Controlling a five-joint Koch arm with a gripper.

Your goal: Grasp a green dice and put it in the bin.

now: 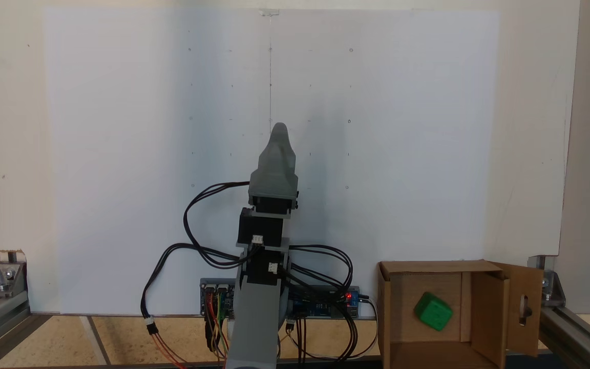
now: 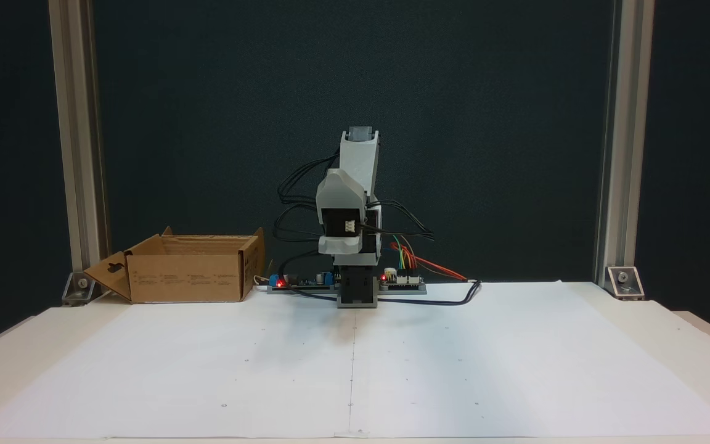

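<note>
The green dice (image 1: 433, 311) lies inside the bin (image 1: 383, 318), a brown cardboard box at the lower right of a fixed view; it rests on the box floor, turned at an angle to the walls. In the other fixed view the bin (image 2: 188, 283) stands at the left, beside the arm's base, and its walls hide the dice. My gripper (image 1: 279, 128) points forward from the arm's base, over the table, far from the bin, with nothing in it. Just one grey tapered tip shows, so the jaws cannot be told apart. The arm (image 2: 355, 185) faces the camera.
A white paper sheet (image 1: 121, 154) covers the table. Circuit boards (image 1: 325, 302) with red lights and loose cables (image 1: 192, 225) sit around the arm's base. Aluminium frame posts (image 2: 77, 154) stand at the table's back corners. The bin's flap with a handle slot (image 1: 524, 307) hangs open.
</note>
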